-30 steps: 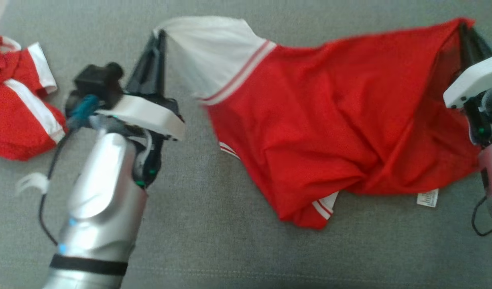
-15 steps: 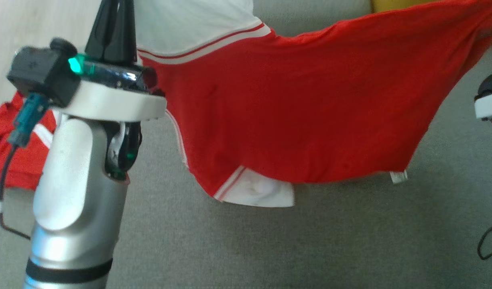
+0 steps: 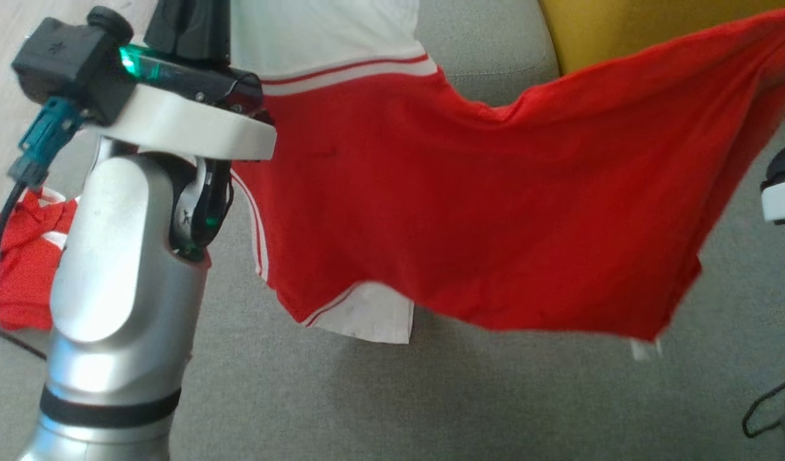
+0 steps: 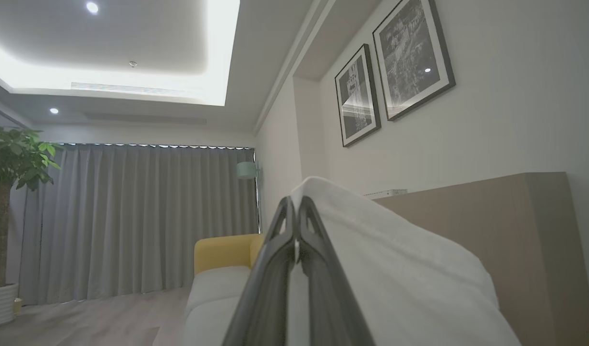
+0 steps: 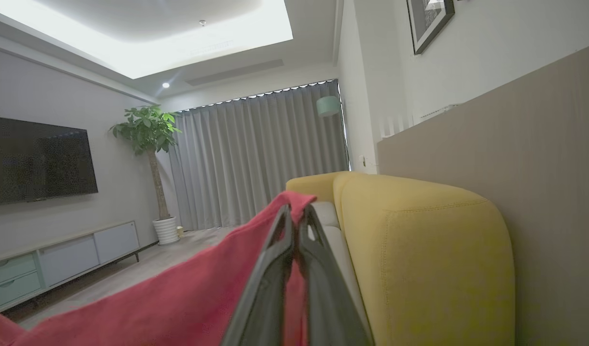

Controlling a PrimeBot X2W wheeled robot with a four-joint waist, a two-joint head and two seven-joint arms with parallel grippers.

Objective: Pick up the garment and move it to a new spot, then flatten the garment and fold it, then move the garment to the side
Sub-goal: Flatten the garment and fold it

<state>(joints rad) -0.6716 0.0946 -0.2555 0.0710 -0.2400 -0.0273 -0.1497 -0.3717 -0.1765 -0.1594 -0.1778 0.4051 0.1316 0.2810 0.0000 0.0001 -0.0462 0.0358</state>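
Observation:
The garment [image 3: 469,211] is a red shirt with white, red-striped sleeves. It hangs stretched in the air above the grey sofa seat [image 3: 431,397], sagging in the middle. In the left wrist view my left gripper [image 4: 294,207] is shut on the white sleeve [image 4: 395,259], which drapes over its right finger. In the right wrist view my right gripper [image 5: 294,214] is shut on a red corner of the garment [image 5: 179,298]. In the head view my left forearm [image 3: 123,275] stands at the left, and the right wrist [image 3: 783,198] peeks in at the right edge.
A second red and white garment [image 3: 21,275] lies crumpled on the seat at the far left. A yellow sofa cushion [image 5: 419,250] stands close on the right, its top [image 3: 623,32] behind the garment. A plant [image 5: 148,129] and low cabinet [image 5: 59,259] stand across the room.
The garment has come up off the seat and now hangs spread between the two raised grippers, with the lower sleeve dangling free. The head view has also tilted up.

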